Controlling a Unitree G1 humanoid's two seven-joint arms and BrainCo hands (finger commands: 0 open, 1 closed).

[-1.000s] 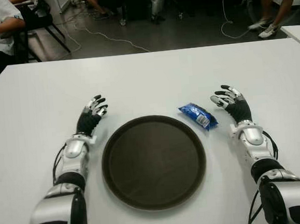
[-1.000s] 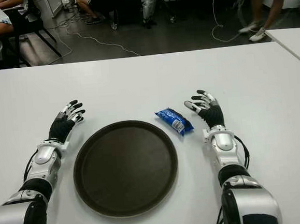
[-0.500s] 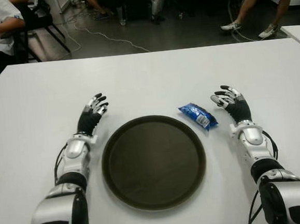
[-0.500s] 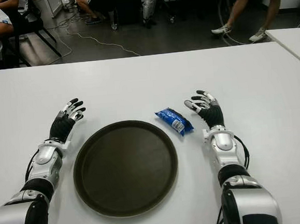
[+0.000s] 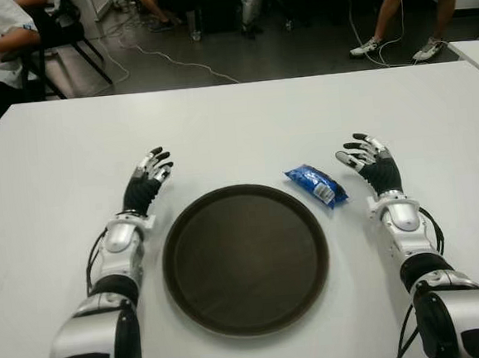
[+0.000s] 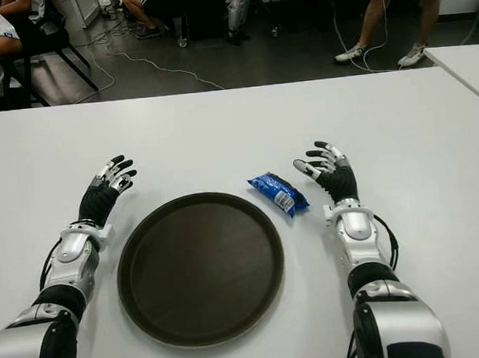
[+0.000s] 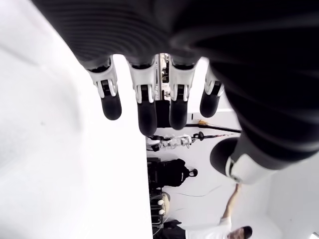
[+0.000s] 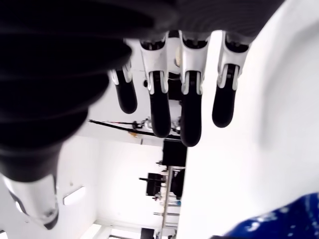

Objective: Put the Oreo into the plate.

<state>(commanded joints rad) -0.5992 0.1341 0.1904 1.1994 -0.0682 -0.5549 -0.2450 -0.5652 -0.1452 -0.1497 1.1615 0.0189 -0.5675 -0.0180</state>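
The small blue foil-wrapped Oreo packet (image 5: pixel 315 185) is lying flat on the white surface (image 5: pixel 235 121), just beside the upper right rim of the round dark brown plate (image 5: pixel 245 259) and not yet on it. A pale label patch is showing at one end of the wrapper, but no writing on it can be read, so the brand is known only from the task.

The right hand (image 5: pixel 368 163) is sitting just to the right of the packet, apart from it, with its black-tipped fingers (image 8: pixel 191 119) spread wide and holding nothing; a corner of blue wrapper is showing in the right wrist view. Being nearest, it is probably the hand meant to make the pick, and the short gap to the plate suggests a brief lift and carry leftward.

The left hand (image 5: pixel 147 182) is showing at the plate's left side, fingers (image 7: pixel 146 109) likewise extended and empty, likely waiting idle.

Beyond the surface's far edge, cables are trailing over the dark floor (image 5: pixel 213 48), and seated and standing people are partly showing.
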